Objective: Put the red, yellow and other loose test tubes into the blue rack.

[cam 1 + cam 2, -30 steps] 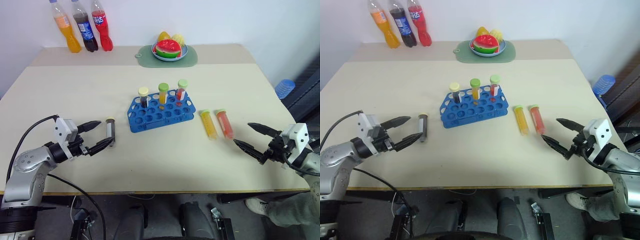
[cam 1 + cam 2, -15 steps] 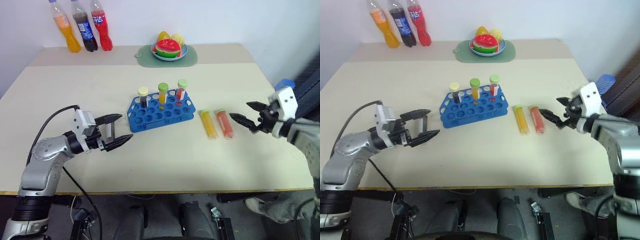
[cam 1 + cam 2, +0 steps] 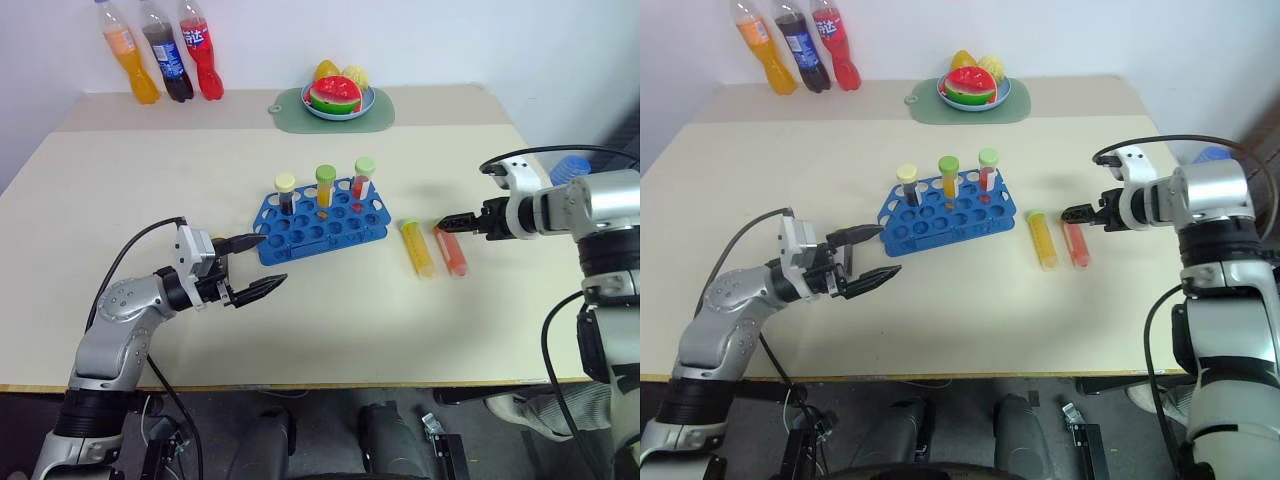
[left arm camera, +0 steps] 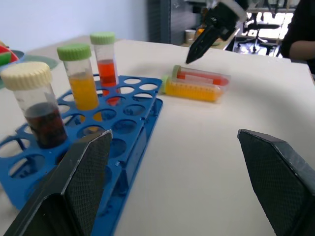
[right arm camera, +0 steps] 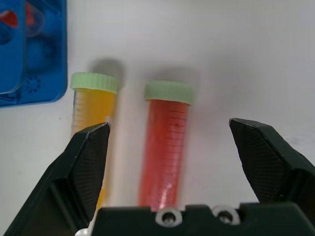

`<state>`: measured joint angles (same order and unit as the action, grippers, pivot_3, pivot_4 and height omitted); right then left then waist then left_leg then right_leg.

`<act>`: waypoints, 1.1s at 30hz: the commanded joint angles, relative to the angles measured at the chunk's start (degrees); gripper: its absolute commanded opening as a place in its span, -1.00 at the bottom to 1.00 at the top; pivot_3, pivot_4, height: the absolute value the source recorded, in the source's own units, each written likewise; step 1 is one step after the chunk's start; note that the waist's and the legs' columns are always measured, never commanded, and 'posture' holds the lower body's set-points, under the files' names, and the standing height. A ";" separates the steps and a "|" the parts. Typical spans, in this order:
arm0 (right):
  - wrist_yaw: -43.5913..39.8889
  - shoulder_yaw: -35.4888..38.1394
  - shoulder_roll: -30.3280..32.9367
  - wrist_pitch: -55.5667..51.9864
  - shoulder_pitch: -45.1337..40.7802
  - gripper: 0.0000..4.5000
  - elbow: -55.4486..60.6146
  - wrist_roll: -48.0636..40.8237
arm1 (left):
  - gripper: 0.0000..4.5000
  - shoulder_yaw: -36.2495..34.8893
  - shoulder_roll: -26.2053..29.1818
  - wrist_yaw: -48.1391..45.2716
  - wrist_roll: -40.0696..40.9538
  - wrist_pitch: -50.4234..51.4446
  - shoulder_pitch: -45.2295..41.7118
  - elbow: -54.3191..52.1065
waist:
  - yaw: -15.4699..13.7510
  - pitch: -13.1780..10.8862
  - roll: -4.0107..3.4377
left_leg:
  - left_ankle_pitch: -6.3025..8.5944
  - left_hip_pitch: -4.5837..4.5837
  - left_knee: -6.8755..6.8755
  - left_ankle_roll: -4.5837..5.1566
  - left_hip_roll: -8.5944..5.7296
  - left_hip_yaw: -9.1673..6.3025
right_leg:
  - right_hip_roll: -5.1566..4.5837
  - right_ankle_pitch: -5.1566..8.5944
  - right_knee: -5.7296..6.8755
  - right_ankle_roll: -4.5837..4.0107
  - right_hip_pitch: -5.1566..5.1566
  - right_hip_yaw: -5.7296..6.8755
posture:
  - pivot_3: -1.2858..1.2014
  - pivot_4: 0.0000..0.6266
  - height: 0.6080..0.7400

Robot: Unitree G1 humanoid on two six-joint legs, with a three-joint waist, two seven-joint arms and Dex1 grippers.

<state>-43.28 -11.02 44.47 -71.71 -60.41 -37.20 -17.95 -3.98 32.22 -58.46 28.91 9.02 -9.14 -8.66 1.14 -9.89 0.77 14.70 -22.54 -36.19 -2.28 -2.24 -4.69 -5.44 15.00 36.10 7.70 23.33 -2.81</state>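
Tubes lying flat: red tube (image 5: 165, 147), pale-green cap; yellow tube (image 5: 91, 118), green cap; dark tube

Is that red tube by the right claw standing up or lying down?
Lying down: the red tube rests flat on the table beside the yellow tube, outside the blue rack.

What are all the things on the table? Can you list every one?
table: one, beige.
blue rack: one, middle of the table.
standing tubes: three in the rack, brown, orange, red.
lying tubes: three, yellow and red, right of the rack, and a dark one left of it.
soda bottles: three, orange, dark, red, far left.
fruit plate: one, on the green mat.
left gripper: jaws open, near the rack.
right gripper: jaws open, at the red lying tube.
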 commanded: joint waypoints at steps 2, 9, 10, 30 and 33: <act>-5.25 -5.31 -1.42 4.54 -3.37 0.90 -6.64 4.97 | 0.88 -1.18 -0.34 1.57 0.36 -0.75 1.86 -4.03 | -0.09 0.00 0.00 | 0.00 -0.01 -0.02 0.00 -0.01 0.00 | 0.00 0.00 0.00 0.00 0.00 0.00 | 0.03 -0.52 1.00; -10.35 -10.59 -4.78 15.23 -4.70 -0.09 -15.61 13.30 | 0.90 -2.02 -1.17 4.61 0.47 -0.89 6.63 -7.76 | 0.30 0.02 0.02 | 0.00 0.06 -0.04 0.00 -0.01 0.01 | 0.00 0.00 0.05 0.01 -0.04 0.00 | 0.03 -0.52 1.00; -10.76 -10.55 -5.07 15.87 -4.95 -0.34 -16.36 14.00 | 0.90 -2.11 -1.14 4.83 0.54 -0.87 6.97 -7.99 | 0.39 0.02 0.02 | 0.00 0.07 -0.04 0.00 0.00 0.01 | 0.02 0.00 0.06 0.01 -0.03 0.00 | 0.03 -0.52 1.00; -11.42 16.62 -15.89 58.41 25.30 -0.65 31.76 -2.19 | 0.90 -2.02 -1.62 3.85 0.62 -1.67 2.50 -2.56 | 1.39 -0.04 -0.09 | 0.00 0.14 -0.03 0.00 0.09 -0.04 | 0.13 -0.01 0.14 0.02 -0.07 -0.04 | 0.03 -0.52 1.00; -6.85 15.39 -23.26 66.20 24.80 -0.65 27.69 -0.13 | 0.90 -2.25 -1.57 3.42 0.77 -1.61 1.83 -1.73 | 1.23 -0.04 -0.09 | -0.01 0.12 -0.05 -0.01 0.07 -0.07 | 0.10 -0.01 0.13 0.02 -0.06 -0.05 | 0.03 -0.52 1.00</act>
<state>-52.96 4.06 22.99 -10.93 -34.55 -8.47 -19.03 -5.34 30.43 -54.64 29.04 8.11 -6.80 -9.82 2.37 -9.93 0.68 14.69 -22.42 -36.24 -2.29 -2.18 -4.76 -5.35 14.99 36.23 7.72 23.26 -2.86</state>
